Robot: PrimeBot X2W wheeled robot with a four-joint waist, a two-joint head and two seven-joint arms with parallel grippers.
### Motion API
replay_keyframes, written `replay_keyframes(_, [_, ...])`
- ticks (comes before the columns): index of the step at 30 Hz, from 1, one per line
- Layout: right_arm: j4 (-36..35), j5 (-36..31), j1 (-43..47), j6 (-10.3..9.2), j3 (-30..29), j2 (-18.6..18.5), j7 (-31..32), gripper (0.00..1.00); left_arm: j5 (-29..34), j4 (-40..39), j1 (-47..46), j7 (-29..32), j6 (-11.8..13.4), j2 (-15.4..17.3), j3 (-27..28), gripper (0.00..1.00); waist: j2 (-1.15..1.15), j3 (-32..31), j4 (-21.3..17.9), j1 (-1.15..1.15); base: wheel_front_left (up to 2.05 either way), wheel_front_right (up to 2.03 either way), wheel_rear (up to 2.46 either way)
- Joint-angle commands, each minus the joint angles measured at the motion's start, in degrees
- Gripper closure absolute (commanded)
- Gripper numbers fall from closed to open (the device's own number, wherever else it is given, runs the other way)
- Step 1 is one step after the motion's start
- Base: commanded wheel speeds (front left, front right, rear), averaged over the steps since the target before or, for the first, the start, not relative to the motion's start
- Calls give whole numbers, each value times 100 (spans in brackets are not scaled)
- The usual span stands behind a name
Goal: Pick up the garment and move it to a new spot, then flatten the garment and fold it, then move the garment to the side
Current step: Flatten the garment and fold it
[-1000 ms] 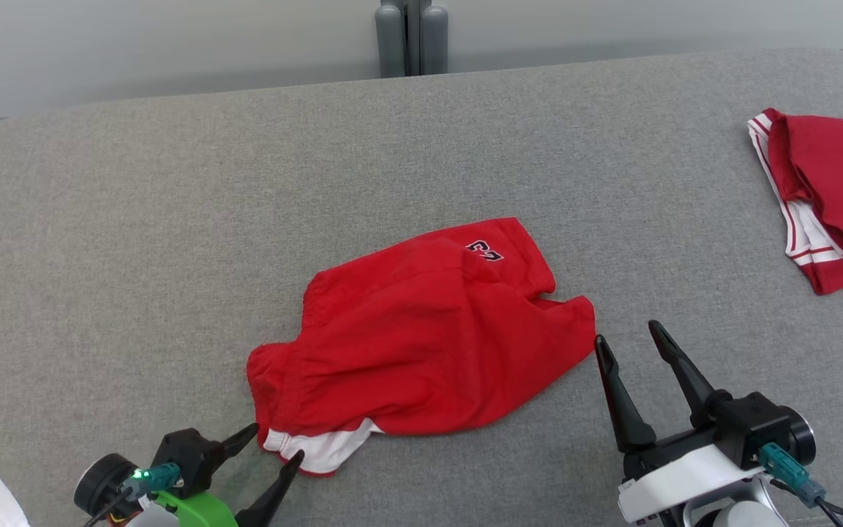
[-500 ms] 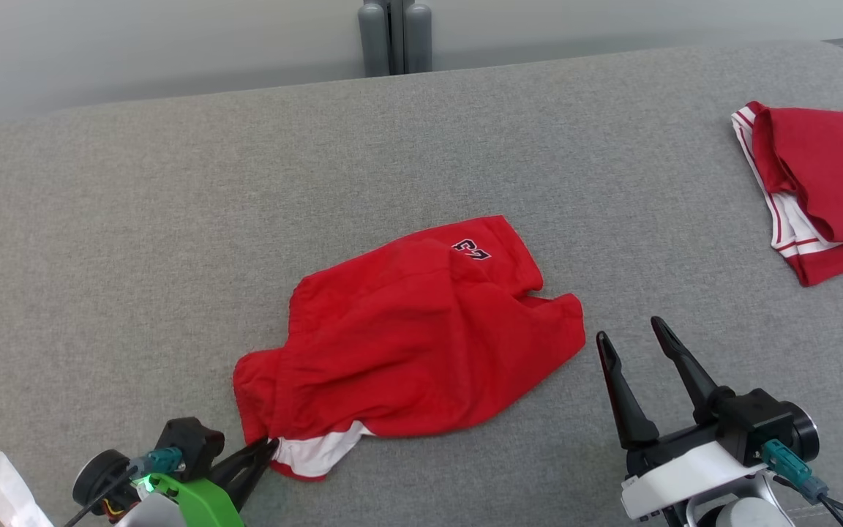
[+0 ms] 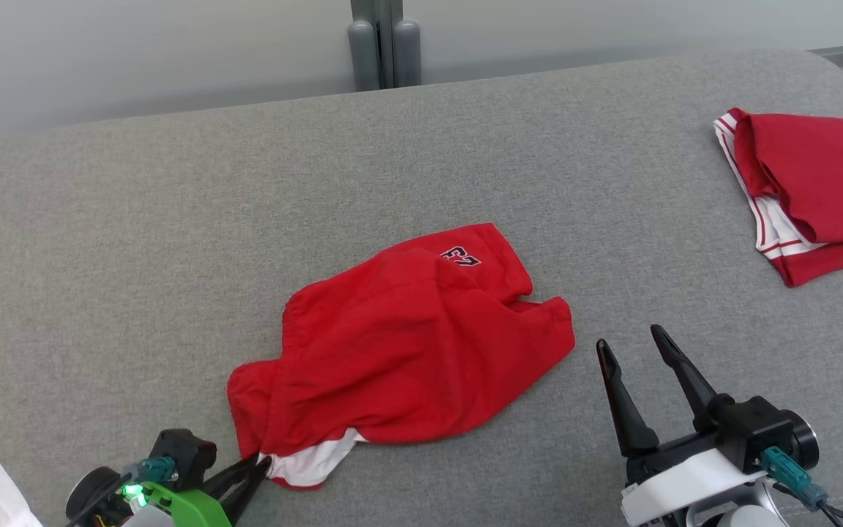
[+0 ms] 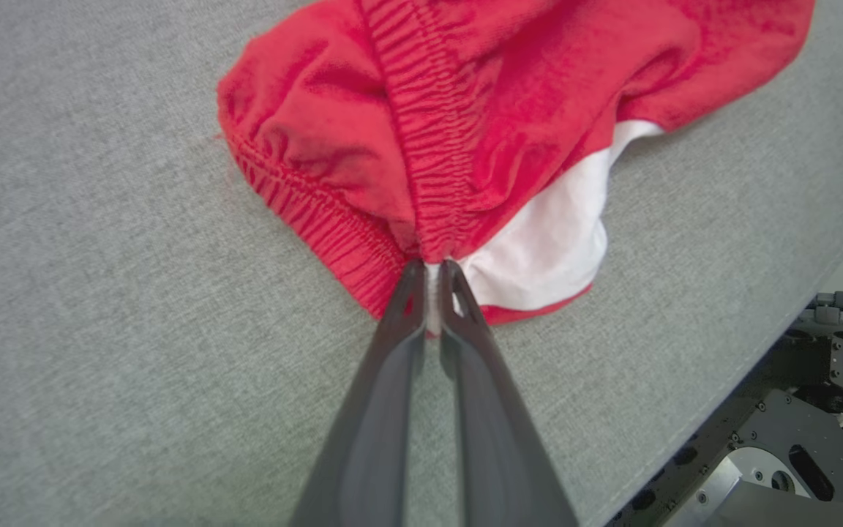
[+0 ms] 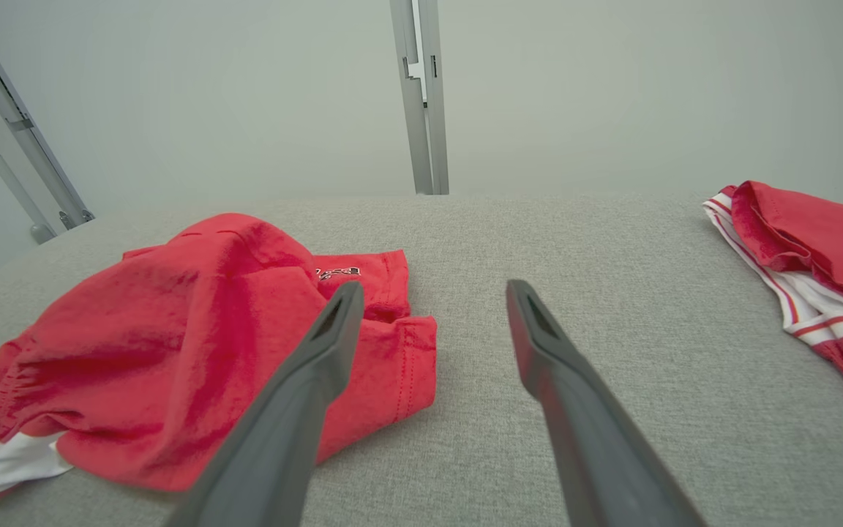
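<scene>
Red fabric shorts (image 3: 407, 344) with an elastic waistband, a white side panel and a small dark numeral lie crumpled near the middle of the grey upholstered surface (image 3: 136, 241), white corner toward me. My left pincer (image 3: 260, 462) is closed narrow on that corner. In the left wrist view its two fingers (image 4: 392, 380) meet on a thin fold where waistband and white panel join. My right pincer (image 3: 628, 338) stands wide and holds nothing, near the leg hem without touching it. A second red-and-white folded garment (image 3: 809, 183) lies well apart at the far right.

Risk, as I judge it: the bite is shallow and at the very edge, so a quick lift could pull the fold free. It may also hold a single layer, leaving the shorts hanging twisted and harder to flatten.

Change from a second ago: the left fingers then stood spread on either side of the white corner; now they pinch it. The whole head view has slid, which is camera motion; the shorts lie much as they did.
</scene>
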Motion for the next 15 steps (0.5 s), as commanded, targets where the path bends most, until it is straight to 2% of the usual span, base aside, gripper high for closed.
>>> replay_keyframes(1, [-28, 18, 37, -7, 0, -10, 0, 0, -25, 38, 58, -19, -26, 38, -12, 18, 0, -1, -1, 0, 0, 0, 0])
replay_keyframes(4, [-38, 11, 51, -7, -6, -20, 0, 0, -73, 39, 68, 12, -37, 6, -26, 0, 0, 4, 4, 0, 0, 0, 0])
replay_keyframes(7, [-48, 3, 59, -7, -18, -22, 0, 0, -80, 21, 60, 32, -43, 12, -34, 0, 0, 19, 12, 0, 0, 0, 0])
replay_keyframes(8, [-48, 7, 60, -7, -21, -25, 0, 0, -70, 18, 50, 23, -47, 19, -36, 3, 0, 26, 16, 0, 0, 0, 0])
replay_keyframes(9, [-49, 12, 61, -7, -23, -26, 0, 0, -56, 18, 38, 8, -51, 24, -39, 44, 0, 31, 19, 0, 0, 0, 0])
replay_keyframes(10, [-48, 18, 58, -7, -22, -27, 0, 0, -43, 20, 26, -6, -57, 27, -44, 66, 0, 38, 22, 0, 0, 0, 0])
replay_keyframes(11, [-48, 23, 55, -7, -22, -26, 0, 0, -33, 18, 16, -16, -69, 27, -52, 100, 0, 41, 23, 0, 0, 0, 0])
replay_keyframes(15, [-48, 33, 6, -7, -17, -17, 0, 0, 95, -25, -101, -133, -132, 52, -88, 100, 0, 63, 26, 0, 0, 0, 0])
